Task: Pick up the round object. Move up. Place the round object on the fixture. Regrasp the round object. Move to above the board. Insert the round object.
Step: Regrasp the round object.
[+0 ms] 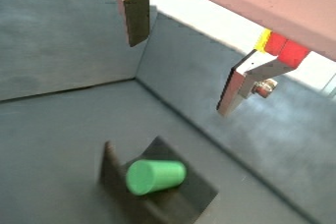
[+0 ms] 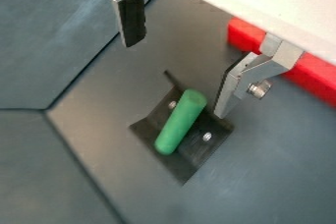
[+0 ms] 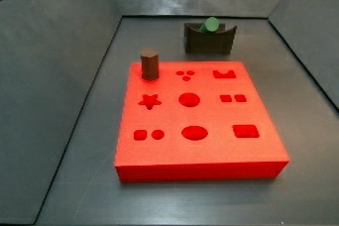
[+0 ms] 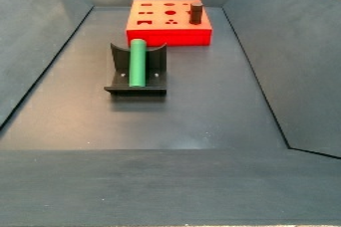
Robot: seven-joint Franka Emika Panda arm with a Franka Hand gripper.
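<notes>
The green round peg lies in the notch of the dark fixture on the grey floor. It also shows in a wrist view and in both side views. My gripper is open and empty, above the peg and apart from it, with one finger on each side. The red board lies beyond the fixture. Its edge shows in one wrist view.
A short dark-brown peg stands upright in a hole near a corner of the board. Sloping grey walls enclose the floor on all sides.
</notes>
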